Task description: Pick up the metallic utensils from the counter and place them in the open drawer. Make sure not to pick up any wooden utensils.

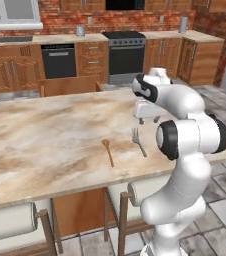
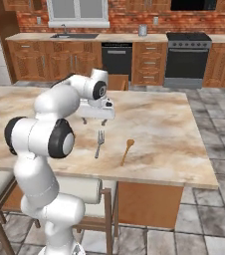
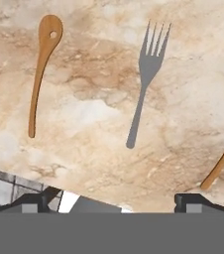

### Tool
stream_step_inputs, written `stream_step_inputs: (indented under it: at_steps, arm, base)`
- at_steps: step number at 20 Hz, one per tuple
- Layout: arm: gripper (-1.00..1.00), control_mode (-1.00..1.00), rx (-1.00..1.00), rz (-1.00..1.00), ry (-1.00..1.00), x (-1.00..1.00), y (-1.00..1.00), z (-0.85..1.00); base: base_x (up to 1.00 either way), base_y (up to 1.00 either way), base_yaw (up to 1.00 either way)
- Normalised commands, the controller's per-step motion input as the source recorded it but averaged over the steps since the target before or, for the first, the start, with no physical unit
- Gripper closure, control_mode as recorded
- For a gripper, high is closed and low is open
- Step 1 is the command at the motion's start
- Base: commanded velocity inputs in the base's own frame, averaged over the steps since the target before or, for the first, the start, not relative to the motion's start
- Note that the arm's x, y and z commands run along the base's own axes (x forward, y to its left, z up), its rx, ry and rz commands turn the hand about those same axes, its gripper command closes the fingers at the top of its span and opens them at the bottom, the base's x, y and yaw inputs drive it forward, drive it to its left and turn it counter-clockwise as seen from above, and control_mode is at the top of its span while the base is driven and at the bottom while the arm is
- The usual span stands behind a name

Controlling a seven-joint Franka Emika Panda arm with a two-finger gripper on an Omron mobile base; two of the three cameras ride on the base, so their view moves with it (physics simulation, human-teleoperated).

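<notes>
The pincer (image 3: 114, 201) is held released above the tabletop (image 3: 94, 114); the fork (image 3: 144, 84) is seen at 12 o'clock, the wooden spoon (image 3: 40, 69) at 10.

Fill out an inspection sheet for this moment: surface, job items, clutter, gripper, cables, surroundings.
Surface: marbled beige island counter, bare apart from the utensils.
Job items: grey metal fork lies flat; wooden spoon lies beside it, apart; a second brown wooden handle shows at the hand view's edge. Knife: nothing seen.
Clutter: nothing seen.
Gripper: gripper open, empty, hovering above the counter near the fork's handle end.
Cables: nothing seen.
Surroundings: stools at the near edge, tiled floor, brick wall, oven, wooden cabinets.
</notes>
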Motion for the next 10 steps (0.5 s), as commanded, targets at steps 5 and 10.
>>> stream_step_inputs:
  at_steps: [5, 10]
  arm:
    - [-1.00, -1.00, -0.08, 0.00, -0.06, -0.15, 0.04, -0.19]
    - [-1.00, -1.00, 0.00, -0.02, -0.37, -0.80, -0.02, -0.27]
  base:
    - [0.00, 0.00, 0.00]
    - [0.00, 0.00, 0.00]
